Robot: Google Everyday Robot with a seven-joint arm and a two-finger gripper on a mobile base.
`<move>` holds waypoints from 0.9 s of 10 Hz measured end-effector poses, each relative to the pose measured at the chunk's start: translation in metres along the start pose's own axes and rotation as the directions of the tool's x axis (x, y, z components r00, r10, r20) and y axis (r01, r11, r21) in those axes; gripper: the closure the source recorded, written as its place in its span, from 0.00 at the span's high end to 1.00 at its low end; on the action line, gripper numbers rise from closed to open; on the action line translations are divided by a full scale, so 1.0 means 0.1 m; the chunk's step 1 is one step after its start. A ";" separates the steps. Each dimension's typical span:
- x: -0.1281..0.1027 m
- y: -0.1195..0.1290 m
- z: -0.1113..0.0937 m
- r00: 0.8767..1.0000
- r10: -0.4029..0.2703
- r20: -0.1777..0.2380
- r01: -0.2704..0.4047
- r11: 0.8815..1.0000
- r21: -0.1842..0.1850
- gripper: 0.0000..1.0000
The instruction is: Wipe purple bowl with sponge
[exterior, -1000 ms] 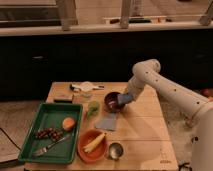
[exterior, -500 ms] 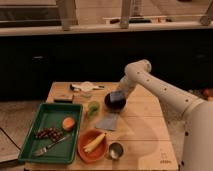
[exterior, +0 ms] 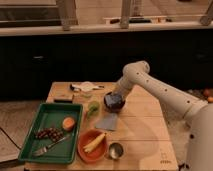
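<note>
The purple bowl is dark and glossy and stands near the middle of the wooden table. My white arm reaches in from the right and bends down to it. The gripper is at the bowl's rim, right over its opening. The grey-blue sponge can be made out; it is at the gripper's tip, in the bowl.
A flat grey-blue cloth lies just in front of the bowl. A green cup stands to its left. An orange bowl with a banana and a metal cup are at the front. A green tray holds food and a fork.
The arm's elbow has swung left and the gripper has shifted over the purple bowl. The bowl stays in about the same place.
</note>
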 end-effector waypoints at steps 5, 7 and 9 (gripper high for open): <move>0.20 0.34 -0.13 1.000 0.018 -0.017 -0.019 0.998 -0.067 0.00; 0.40 0.27 -0.10 0.998 0.042 -0.041 -0.045 0.997 -0.070 0.00; 0.48 0.13 -0.05 0.998 0.044 -0.051 -0.047 0.997 -0.063 0.00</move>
